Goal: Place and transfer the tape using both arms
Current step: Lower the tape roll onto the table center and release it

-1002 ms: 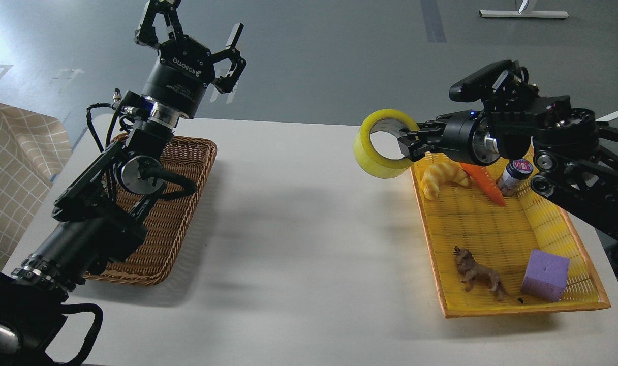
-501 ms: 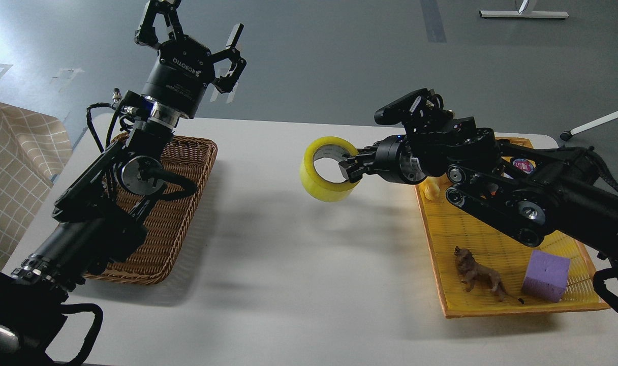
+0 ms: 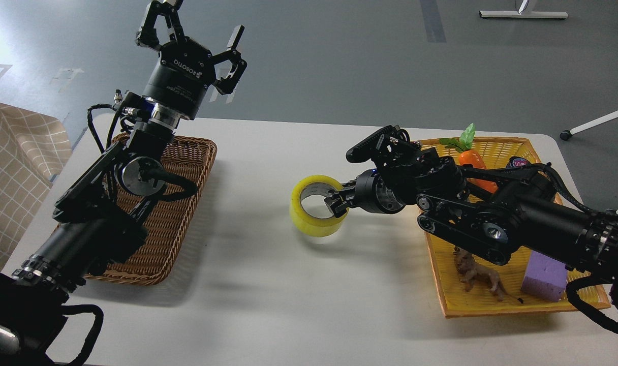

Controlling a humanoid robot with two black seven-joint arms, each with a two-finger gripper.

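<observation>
White table (image 3: 268, 305) with wicker basket (image 3: 187, 203) near its left edge and yellow tray (image 3: 441, 284) at the right edge; left gripper (image 3: 192, 38) is raised over the far-left corner, fingers spread wide, holding nothing. Right gripper (image 3: 334, 201) clamps the tape (image 3: 314, 213) by its wall at table centre, roll low, still a little above the top. To do it well: settle the roll flat mid-table before letting go, then back straight out

tape (image 3: 316, 213) 1 | baskets 2 (wicker (image 3: 187, 168), yellow (image 3: 497, 305)) | arms 2
</observation>
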